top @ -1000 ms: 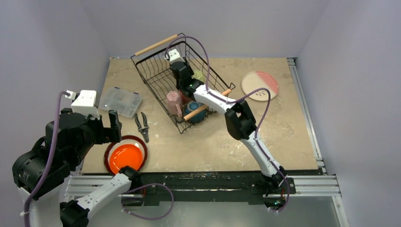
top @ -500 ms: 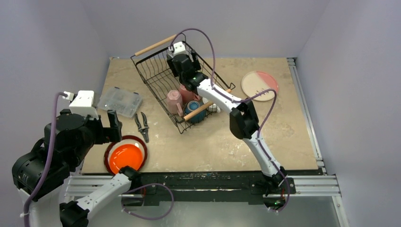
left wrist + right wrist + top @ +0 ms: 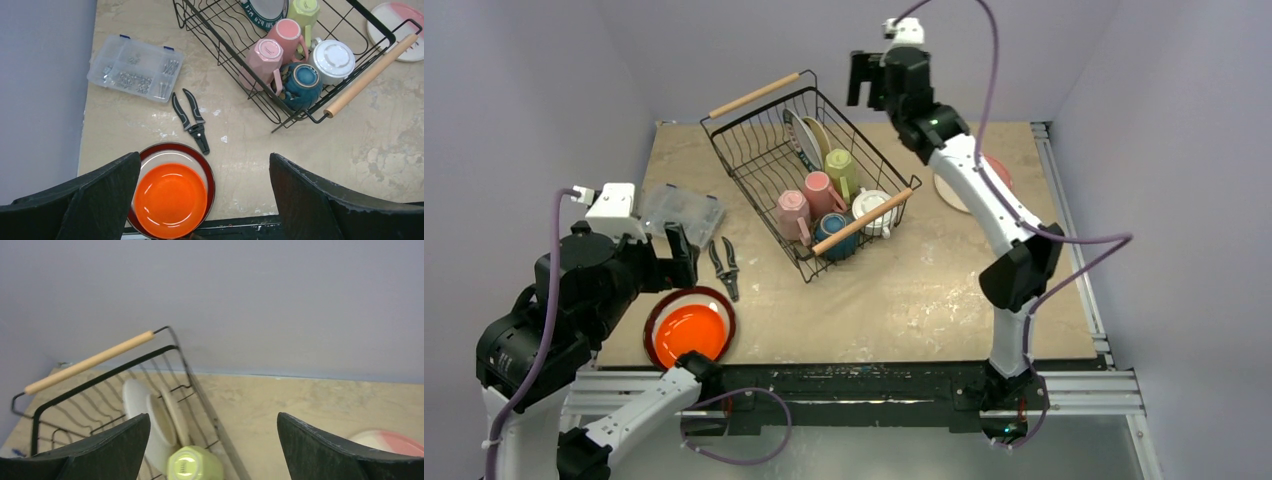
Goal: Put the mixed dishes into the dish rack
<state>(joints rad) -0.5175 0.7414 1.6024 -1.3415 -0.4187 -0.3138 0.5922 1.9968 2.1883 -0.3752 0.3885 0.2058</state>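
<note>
Leaves three dishes outside the large black wire dish rack [image 3: 757,95] with its pale wooden bar handles: a glossy orange plate [image 3: 170,200] nested on a dark red-rimmed plate [image 3: 172,146] at the 7 o'clock corner of the desk [image 3: 904,300], and a pink-and-white plate [image 3: 400,30] flat at 2 o'clock. Already racked, from the desk's middle toward 12 o'clock: white plates on edge [image 3: 799,135], a yellow-green mug [image 3: 305,7], two pink mugs [image 3: 265,55], a white two-handled cup [image 3: 332,57], a teal bowl [image 3: 302,82].

Probably glazed ceramic: rigid, slick, easy to chip, fairly heavy for a thin pinch. Lying flat, so best taken across the raised rim at its 6 o'clock edge, the orange one lifted alone off the plate beneath.

On the left arm [image 3: 574,290]: elbow folded, wrist pointing mostly level above the orange stack, left jaws spread wide and empty, hovering well clear of it. On the right arm [image 3: 974,170]: reach stretched high toward 12 o'clock past the rack's far end, wrist facing the back wall [image 3: 250,290], right jaws parted fully, nothing between them.
</note>
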